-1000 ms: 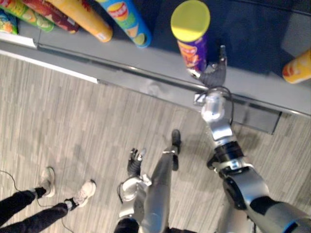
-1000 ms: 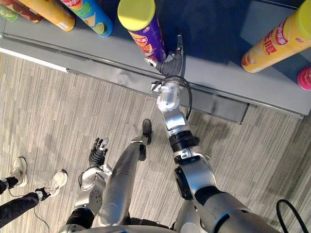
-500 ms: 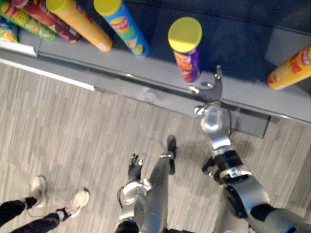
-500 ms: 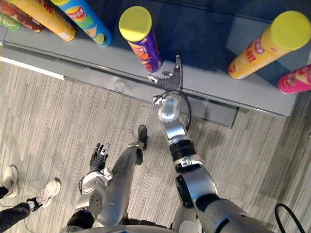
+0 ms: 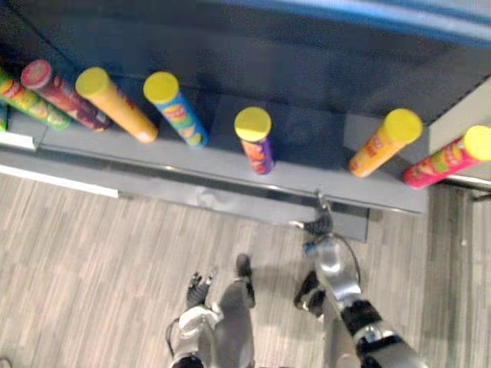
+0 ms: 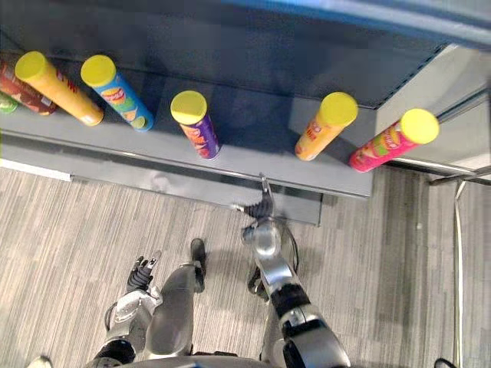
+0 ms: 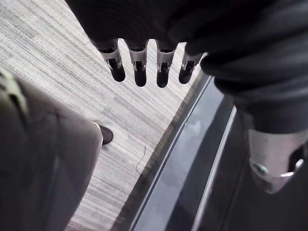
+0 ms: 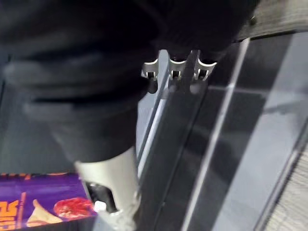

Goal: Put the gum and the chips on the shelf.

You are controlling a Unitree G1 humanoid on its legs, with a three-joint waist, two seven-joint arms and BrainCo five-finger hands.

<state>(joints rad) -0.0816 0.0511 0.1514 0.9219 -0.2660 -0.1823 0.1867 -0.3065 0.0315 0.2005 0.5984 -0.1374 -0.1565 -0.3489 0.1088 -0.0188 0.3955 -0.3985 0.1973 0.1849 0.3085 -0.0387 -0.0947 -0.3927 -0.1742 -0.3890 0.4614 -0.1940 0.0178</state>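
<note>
Purple chips can (image 6: 198,129) stands upright on grey shelf (image 6: 253,167), mid-row, with a yellow lid, a purple body and orange-red print; the right wrist view shows a chip picture on its side. Nothing holds it. Neighbours are also upright: blue can (image 6: 116,93) and orange can (image 6: 60,88) to its left, another orange can (image 6: 324,126) and pink can (image 6: 390,142) to its right. Right hand (image 6: 263,205) is at the shelf's front edge, near the purple can but apart from it, fingers straight, thumb out, empty. Left hand (image 6: 141,270) hangs low over striped floor (image 6: 69,230), fingers relaxed, empty.
</note>
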